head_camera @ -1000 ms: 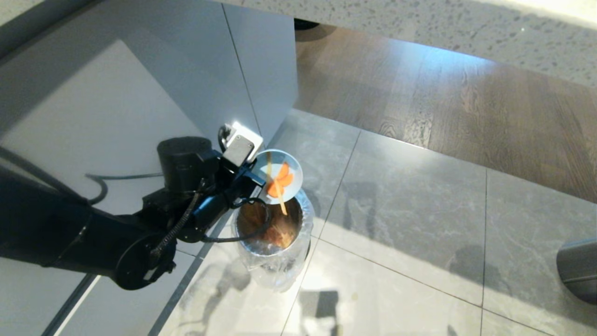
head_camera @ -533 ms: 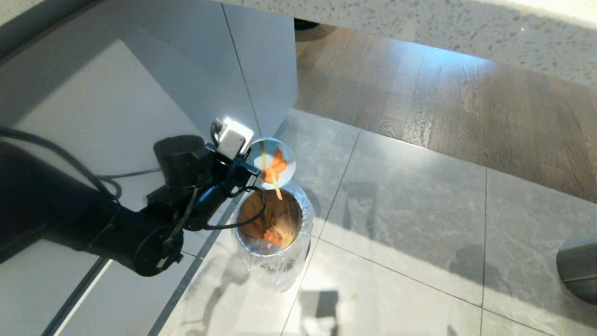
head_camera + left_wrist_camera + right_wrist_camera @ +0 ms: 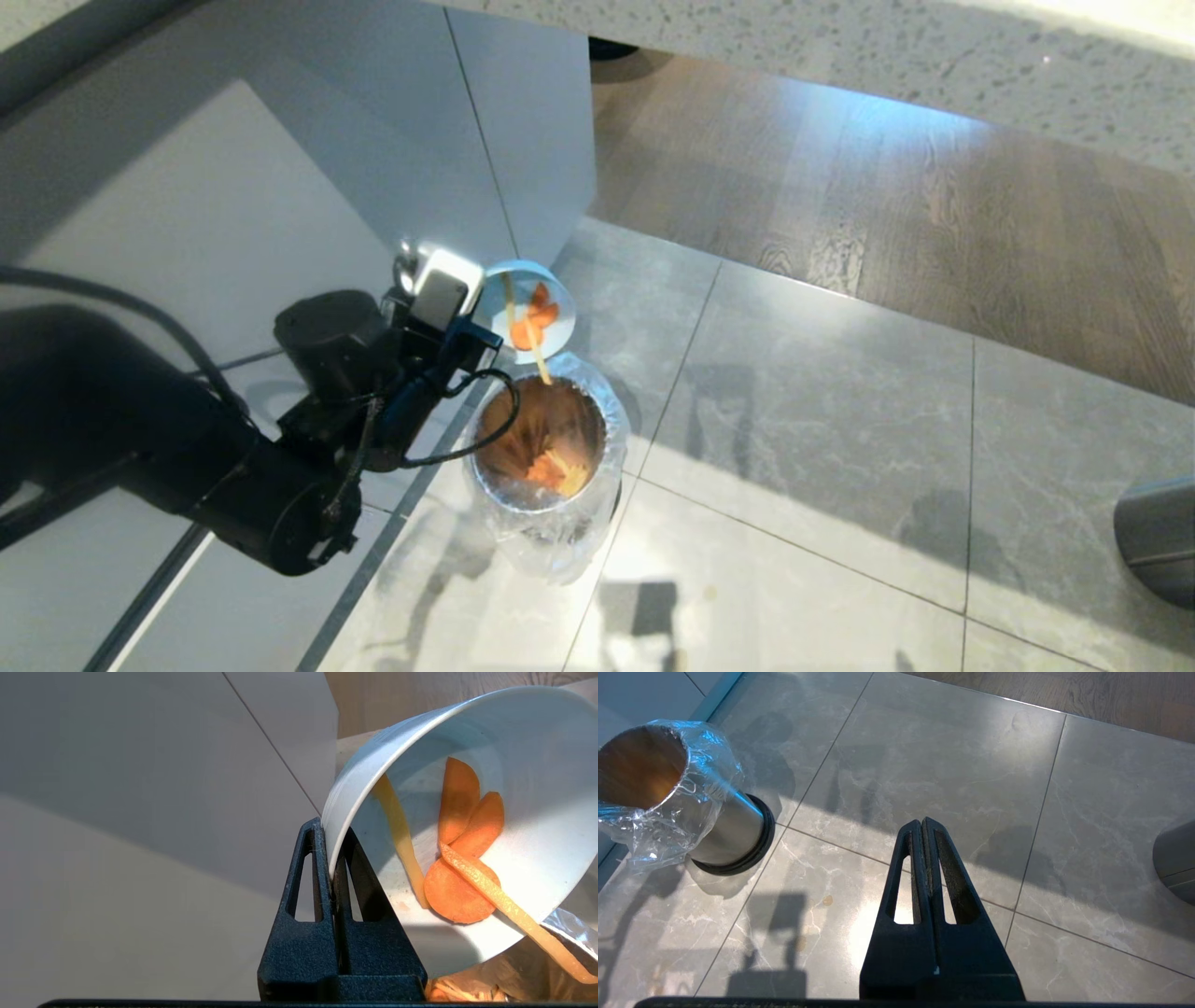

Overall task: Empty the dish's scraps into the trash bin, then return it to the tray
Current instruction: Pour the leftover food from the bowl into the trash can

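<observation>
Left gripper (image 3: pixel 332 858) pinches the rim of the bowl (image 3: pixel 525 308), one finger inside the wall, one outside, clamped tight on the ceramic. The bowl hangs tipped partway over the far edge of the trash bin (image 3: pixel 549 448), mouth facing up and toward me.

Change over the last second: the bowl has tilted steeper and drifted up and left in the head view, away from the bin's middle. Some scraps have already dropped; I see orange and pale bits lying at the bottom of the bin that were already there a second ago.

Not done, though. In the left wrist view, carrot slices (image 3: pixel 462 858) cling to the wet inner wall, and a long yellow stick (image 3: pixel 509 910) pokes out past the lip toward the bag liner (image 3: pixel 668 807). Another stick (image 3: pixel 399 835) lies flat against the wall.

My read: the stuck pieces need more tilt or a shake. Risk is the long stick falling outside the liner, since the bowl sits near the bin's edge.

Right gripper (image 3: pixel 925 828) hangs parked over the floor tiles (image 3: pixel 924 742), fingers pressed together, empty. Tray not in view.
</observation>
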Robot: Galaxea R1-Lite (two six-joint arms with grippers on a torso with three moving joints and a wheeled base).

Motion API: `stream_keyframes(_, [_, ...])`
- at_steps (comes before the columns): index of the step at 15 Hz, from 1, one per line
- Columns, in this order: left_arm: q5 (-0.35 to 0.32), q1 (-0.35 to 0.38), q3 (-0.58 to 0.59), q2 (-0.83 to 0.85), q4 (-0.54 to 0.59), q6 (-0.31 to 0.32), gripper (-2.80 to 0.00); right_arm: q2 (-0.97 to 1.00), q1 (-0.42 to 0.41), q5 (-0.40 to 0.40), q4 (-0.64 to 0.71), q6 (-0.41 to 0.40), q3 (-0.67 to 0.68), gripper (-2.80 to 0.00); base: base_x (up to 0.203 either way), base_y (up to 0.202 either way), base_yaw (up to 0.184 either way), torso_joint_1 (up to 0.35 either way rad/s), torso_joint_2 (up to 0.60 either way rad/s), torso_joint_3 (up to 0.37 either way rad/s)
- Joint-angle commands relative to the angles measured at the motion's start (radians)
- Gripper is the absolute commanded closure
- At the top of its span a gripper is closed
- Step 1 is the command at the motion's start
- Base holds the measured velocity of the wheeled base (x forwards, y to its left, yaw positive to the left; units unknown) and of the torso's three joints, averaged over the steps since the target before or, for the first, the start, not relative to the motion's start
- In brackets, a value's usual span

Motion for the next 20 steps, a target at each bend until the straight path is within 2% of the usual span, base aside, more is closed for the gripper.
stream_keyframes(1, [0.002,-0.002,0.012,-0.005,-0.028,0.005,0.0,0.0,0.0,0.0,0.0,0.0,-0.001,0.0,0.0,0.0,0.0,0.0,0.0,0.0])
stream_keyframes(3, [0.002,-0.001,0.025,-0.003,-0.095,0.013,0.0,0.0,0.0,0.0,0.0,0.0,0.001,0.0,0.0,0.0,0.0,0.0,0.0,0.0])
stream_keyframes(6, [-0.01,0.015,0.044,-0.016,-0.098,0.14,0.0,0.0,0.0,0.0,0.0,0.0,0.001,0.0,0.0,0.0,0.0,0.0,0.0,0.0])
stream_keyframes(7, [-0.039,0.024,0.044,-0.017,-0.097,0.197,0.0,0.0,0.0,0.0,0.0,0.0,0.001,0.0,0.0,0.0,0.0,0.0,0.0,0.0])
stream_keyframes(9, [-0.139,0.042,0.045,-0.015,-0.089,0.279,0.0,0.0,0.0,0.0,0.0,0.0,0.001,0.0,0.0,0.0,0.0,0.0,0.0,0.0])
stream_keyframes(10, [-0.176,0.043,0.047,-0.016,-0.068,0.304,0.0,0.0,0.0,0.0,0.0,0.0,0.001,0.0,0.0,0.0,0.0,0.0,0.0,0.0])
stream_keyframes(12, [-0.206,0.039,0.047,-0.018,-0.062,0.331,0.0,0.0,0.0,0.0,-0.001,0.0,0.001,0.0,0.0,0.0,0.0,0.0,0.0,0.0])
stream_keyframes(13, [-0.218,0.04,0.046,-0.018,-0.062,0.364,0.0,0.0,0.0,0.0,0.0,0.0,0.001,0.0,0.0,0.0,0.0,0.0,0.0,0.0])
stream_keyframes(17, [-0.277,0.044,0.046,-0.017,-0.061,0.549,0.0,0.0,0.0,0.0,0.0,0.0,0.0,0.0,0.0,0.0,0.0,0.0,0.0,0.0])
stream_keyframes(20, [-0.287,0.048,0.037,-0.014,-0.061,0.689,0.0,0.0,0.0,0.0,0.0,0.0,0.001,0.0,0.0,0.0,0.0,0.0,0.0,0.0])
